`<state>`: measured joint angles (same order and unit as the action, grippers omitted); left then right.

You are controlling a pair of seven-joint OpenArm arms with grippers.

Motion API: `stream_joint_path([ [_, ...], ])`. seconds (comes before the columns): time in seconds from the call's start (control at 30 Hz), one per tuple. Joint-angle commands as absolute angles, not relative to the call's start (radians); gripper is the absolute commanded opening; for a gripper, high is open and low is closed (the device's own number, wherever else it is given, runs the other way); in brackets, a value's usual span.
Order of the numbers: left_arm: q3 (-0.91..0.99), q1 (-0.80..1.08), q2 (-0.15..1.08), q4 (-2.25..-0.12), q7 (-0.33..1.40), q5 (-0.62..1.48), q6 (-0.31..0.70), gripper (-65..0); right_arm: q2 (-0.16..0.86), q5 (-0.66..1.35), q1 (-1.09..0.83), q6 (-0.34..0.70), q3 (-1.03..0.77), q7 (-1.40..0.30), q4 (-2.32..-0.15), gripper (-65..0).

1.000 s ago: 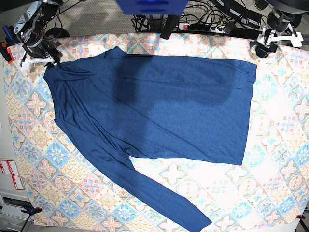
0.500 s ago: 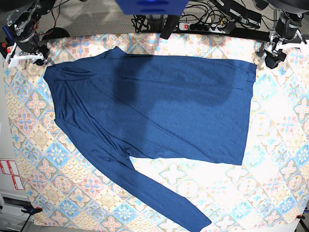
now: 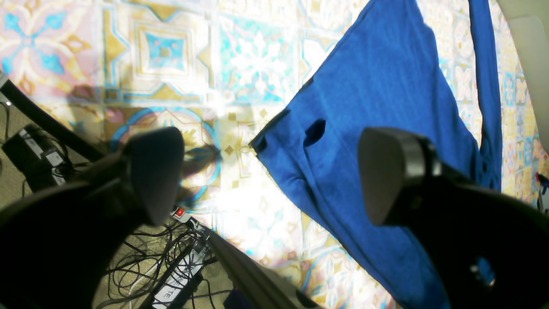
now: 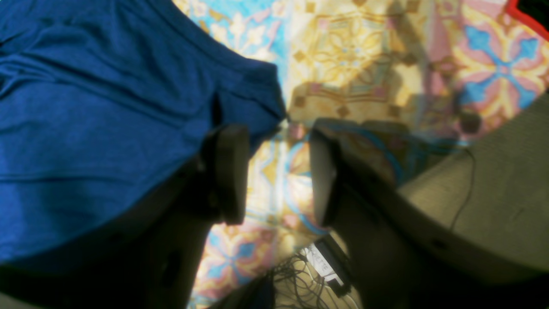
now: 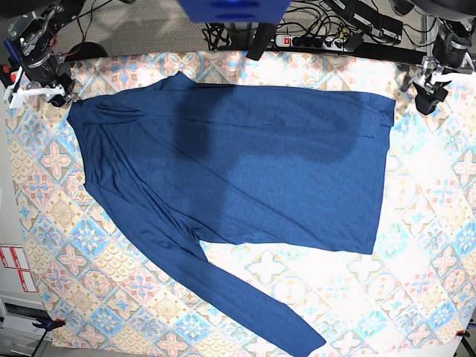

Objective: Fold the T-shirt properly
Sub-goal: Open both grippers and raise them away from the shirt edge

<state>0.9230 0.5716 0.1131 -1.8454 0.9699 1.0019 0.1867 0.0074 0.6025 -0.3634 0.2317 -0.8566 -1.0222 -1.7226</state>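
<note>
The dark navy long-sleeved T-shirt [image 5: 238, 163] lies spread flat on the patterned tablecloth [image 5: 416, 282], hem to the right, one sleeve [image 5: 253, 305] trailing to the front edge. My left gripper [image 5: 430, 88] hovers off the shirt's back right corner, wide open and empty. In the left wrist view it [image 3: 272, 176] is above the cloth beside that corner [image 3: 386, 107]. My right gripper [image 5: 37, 83] is off the back left corner, open and empty. In the right wrist view it [image 4: 276, 171] is just beside the shirt's edge [image 4: 107, 107].
A power strip and tangled cables [image 5: 312, 39] lie behind the table's back edge. A blue block [image 5: 234, 9] hangs at top centre. A red clamp [image 5: 7, 76] sits at the left edge. Bare tablecloth shows in front of the shirt and on its right.
My right gripper has drawn back up and left off the shirt's back left corner. My left gripper has moved right and slightly forward, away from the back right corner. The shirt lies unchanged.
</note>
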Motion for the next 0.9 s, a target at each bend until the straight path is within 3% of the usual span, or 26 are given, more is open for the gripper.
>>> stream_joint_path([
  [0.0,0.943,0.565,0.139,-1.862,0.955,1.021,0.194,-2.0,0.022,0.610,-0.364,0.234,-0.863,-1.006,-1.742,-41.7],
  [0.53,0.957,0.352,0.176,-1.857,0.957,0.834,0.194,-2.0,0.044,0.608,-0.320,0.234,-0.855,-1.007,-1.742,-41.8],
  [0.87,0.828,0.229,0.176,-1.776,0.957,0.740,0.194,-2.0,0.070,0.608,-0.272,0.234,-0.759,-1.007,-1.739,-41.8],
])
